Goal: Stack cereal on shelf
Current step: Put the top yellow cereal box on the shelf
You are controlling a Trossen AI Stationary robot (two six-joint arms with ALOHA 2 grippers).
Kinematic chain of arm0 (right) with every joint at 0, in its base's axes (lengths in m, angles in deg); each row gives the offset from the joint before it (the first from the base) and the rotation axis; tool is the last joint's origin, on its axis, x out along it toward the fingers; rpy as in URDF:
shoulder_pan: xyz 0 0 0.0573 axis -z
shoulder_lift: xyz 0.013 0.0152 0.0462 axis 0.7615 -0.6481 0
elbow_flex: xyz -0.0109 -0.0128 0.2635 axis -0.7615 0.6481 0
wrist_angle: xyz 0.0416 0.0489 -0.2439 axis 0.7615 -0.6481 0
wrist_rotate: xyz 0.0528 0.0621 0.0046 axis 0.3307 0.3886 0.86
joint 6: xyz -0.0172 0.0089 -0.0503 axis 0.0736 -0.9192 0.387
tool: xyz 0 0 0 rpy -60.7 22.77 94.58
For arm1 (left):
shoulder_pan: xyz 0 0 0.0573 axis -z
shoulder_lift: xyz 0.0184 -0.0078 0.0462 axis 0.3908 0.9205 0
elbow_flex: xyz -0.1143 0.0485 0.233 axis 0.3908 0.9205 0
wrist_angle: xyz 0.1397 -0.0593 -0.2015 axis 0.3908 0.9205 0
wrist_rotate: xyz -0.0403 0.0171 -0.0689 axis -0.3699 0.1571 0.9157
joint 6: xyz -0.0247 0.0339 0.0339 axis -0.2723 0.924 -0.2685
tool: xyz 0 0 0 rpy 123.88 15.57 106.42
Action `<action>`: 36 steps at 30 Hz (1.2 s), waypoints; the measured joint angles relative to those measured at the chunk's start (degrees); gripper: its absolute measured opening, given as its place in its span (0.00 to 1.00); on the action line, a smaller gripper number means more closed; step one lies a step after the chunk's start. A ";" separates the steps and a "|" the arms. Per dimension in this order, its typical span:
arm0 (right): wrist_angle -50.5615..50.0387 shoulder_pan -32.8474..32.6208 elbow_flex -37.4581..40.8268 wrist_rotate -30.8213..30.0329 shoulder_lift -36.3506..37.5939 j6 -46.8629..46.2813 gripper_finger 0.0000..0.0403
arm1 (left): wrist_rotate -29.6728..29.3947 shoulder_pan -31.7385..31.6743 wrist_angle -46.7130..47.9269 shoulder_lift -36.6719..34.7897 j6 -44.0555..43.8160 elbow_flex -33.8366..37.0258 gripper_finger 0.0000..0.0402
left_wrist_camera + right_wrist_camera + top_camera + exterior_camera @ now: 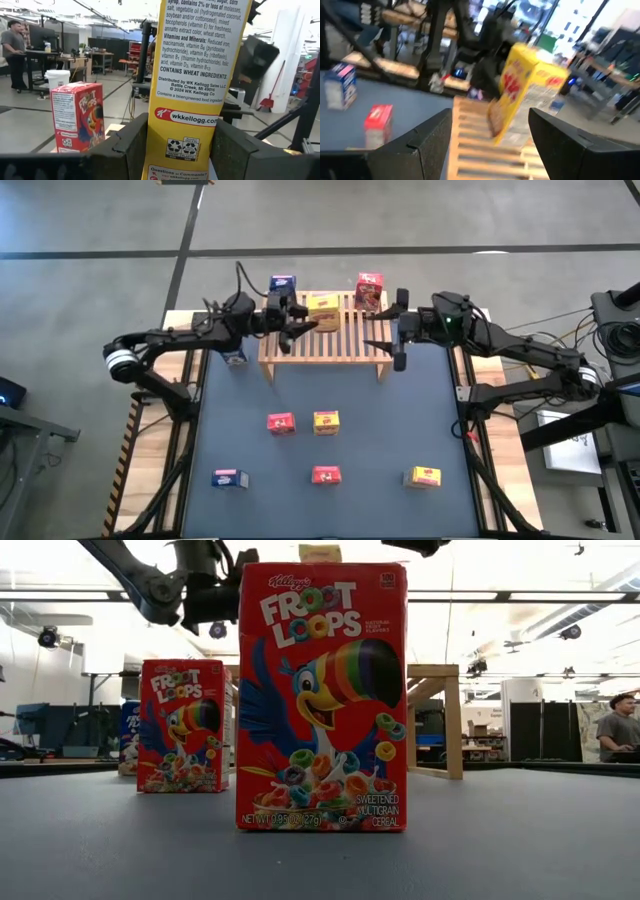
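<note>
Left claw (300,323) is pinching a yellow box (322,311) over the shelf (325,340); right claw (398,330), beside the shelf, is spread and empty. Box looks light, thin cardboard, easy to crush, so I'd grip the narrow sides gently.

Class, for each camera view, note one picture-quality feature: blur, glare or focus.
High view: even light, sharp. Low view: bright ceiling lights glare behind the near red box. Left wrist view: held yellow box crisp, print readable. Right wrist view: motion blur smears everything.
</note>
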 joint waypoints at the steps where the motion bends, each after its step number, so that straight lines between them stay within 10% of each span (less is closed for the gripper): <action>1: -0.01 0.00 -1.22 -0.24 -0.53 -0.14 0.63 | 0.00 0.08 0.01 -0.40 0.00 0.21 0.40; 11: -9.14 0.41 -14.73 -0.35 -9.53 -0.48 0.64 | -0.26 0.25 0.03 -3.10 -0.44 1.72 0.40; 36: 37.28 4.40 7.92 11.27 -14.26 -21.52 0.68 | -0.42 3.73 0.61 -7.37 -0.42 1.50 0.40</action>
